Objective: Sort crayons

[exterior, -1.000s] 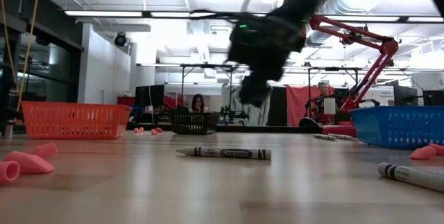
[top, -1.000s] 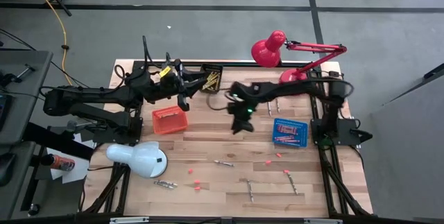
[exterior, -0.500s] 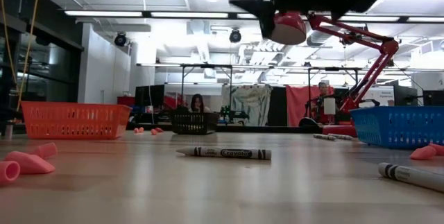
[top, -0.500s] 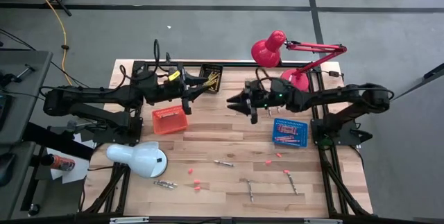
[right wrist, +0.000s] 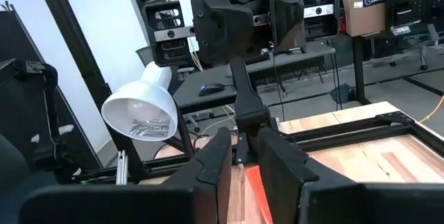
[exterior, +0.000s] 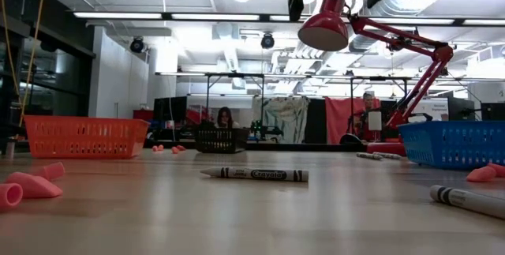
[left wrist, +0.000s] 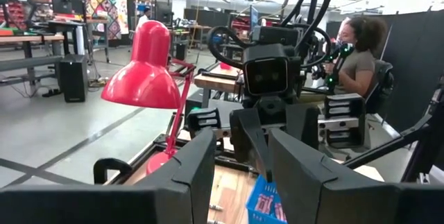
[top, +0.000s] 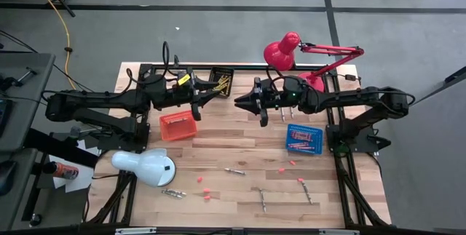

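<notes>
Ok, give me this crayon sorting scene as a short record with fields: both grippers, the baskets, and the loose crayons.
left gripper: raised near the small black basket, fingers parted
right gripper: raised mid-table facing the left one, fingers slightly parted, empty
orange plastic basket: left of centre
blue plastic basket: right side, crayons inside
loose crayons: one grey paper-wrapped crayon lying flat on the wooden table, more along the near edge

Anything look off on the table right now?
Nothing damaged. Loose crayons still lie unsorted on the front of the table, with small pink bits scattered among them. Both grippers, left and right, face each other in mid-air.
</notes>
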`<state>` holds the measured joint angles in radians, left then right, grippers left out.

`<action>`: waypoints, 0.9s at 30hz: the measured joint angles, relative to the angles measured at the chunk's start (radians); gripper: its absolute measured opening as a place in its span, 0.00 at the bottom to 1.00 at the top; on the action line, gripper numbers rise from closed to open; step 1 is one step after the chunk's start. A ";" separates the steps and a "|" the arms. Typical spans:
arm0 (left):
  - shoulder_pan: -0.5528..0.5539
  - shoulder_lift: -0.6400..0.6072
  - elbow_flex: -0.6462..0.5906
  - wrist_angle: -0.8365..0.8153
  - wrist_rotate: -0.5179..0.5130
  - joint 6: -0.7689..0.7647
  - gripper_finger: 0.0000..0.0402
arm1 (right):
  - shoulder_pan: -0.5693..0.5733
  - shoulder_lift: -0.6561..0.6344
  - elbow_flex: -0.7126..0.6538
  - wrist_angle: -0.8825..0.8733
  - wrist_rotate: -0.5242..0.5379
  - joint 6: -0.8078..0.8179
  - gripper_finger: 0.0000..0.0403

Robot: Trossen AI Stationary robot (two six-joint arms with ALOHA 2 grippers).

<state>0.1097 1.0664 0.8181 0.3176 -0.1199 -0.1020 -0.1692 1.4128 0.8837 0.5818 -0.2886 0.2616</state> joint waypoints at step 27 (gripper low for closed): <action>0.001 0.000 0.000 -0.003 0.002 0.000 0.30 | 0.009 0.001 0.000 -0.020 -0.009 0.042 0.16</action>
<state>0.1102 1.0664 0.8181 0.3149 -0.1177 -0.1020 -0.1602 1.4136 0.8837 0.5623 -0.2977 0.3031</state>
